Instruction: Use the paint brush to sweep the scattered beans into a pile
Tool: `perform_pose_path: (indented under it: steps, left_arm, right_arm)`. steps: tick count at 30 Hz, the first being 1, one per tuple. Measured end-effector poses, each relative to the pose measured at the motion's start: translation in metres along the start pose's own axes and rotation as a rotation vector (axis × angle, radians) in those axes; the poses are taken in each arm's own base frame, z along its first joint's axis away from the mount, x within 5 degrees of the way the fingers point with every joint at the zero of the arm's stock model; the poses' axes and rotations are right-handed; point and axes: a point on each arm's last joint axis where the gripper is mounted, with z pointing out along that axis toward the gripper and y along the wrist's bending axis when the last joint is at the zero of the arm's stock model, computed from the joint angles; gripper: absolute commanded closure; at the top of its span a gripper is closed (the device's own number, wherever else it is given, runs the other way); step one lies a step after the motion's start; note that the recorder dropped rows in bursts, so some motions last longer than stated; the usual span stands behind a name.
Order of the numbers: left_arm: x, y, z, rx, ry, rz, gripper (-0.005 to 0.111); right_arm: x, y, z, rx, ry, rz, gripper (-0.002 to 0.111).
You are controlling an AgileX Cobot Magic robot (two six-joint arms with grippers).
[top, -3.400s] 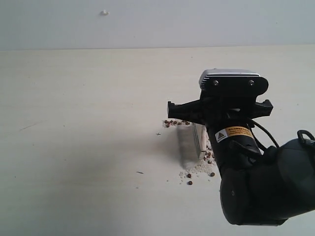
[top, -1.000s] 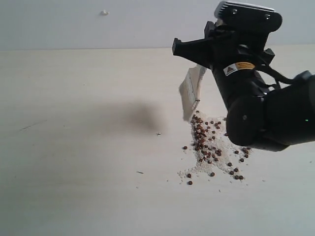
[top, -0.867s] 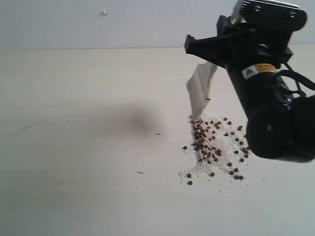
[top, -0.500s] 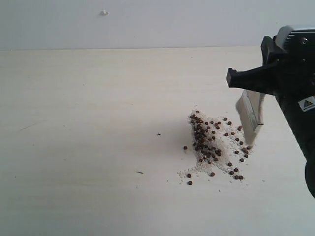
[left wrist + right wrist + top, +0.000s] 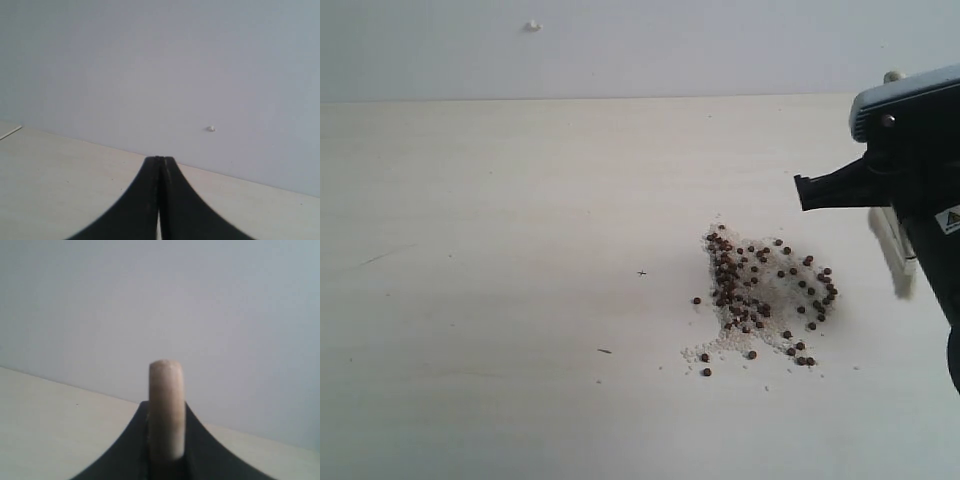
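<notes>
Dozens of beans (image 5: 725, 272), one paint brush (image 5: 892, 245), one left claw (image 5: 160, 161), one right claw (image 5: 166, 410), one table (image 5: 500, 200)

Right arm (image 5: 925, 190): black, at the right edge of the scene and cut off by the frame, with a pale grey wrist housing (image 5: 905, 95) on top.
Right gripper (image 5: 166, 410): clamped on the handle of the paint brush (image 5: 166, 387), with one black finger against each side.
Left gripper (image 5: 160, 159): black fingers (image 5: 142, 200) pressed together along their length, pointing toward the far side.
</notes>
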Motion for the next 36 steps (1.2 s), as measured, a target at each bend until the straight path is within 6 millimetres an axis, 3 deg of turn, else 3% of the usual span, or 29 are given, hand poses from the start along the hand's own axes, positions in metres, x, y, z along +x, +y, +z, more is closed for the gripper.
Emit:
perform_pose_path:
  steps: [9,24,36]
  left_arm:
    - [0.000,0.000,0.000,0.000,0.000,0.000,0.107]
    - [0.000,0.000,0.000,0.000,0.000,0.000,0.107]
    - [0.000,0.000,0.000,0.000,0.000,0.000,0.107]
  right_arm:
    - [0.017,-0.026,0.012,0.041,0.010,0.113,0.108]
    - [0.055,0.003,0.026,-0.077,0.106,0.221,0.108]
    - [0.056,0.016,0.038,-0.122,0.085,0.510,0.108]
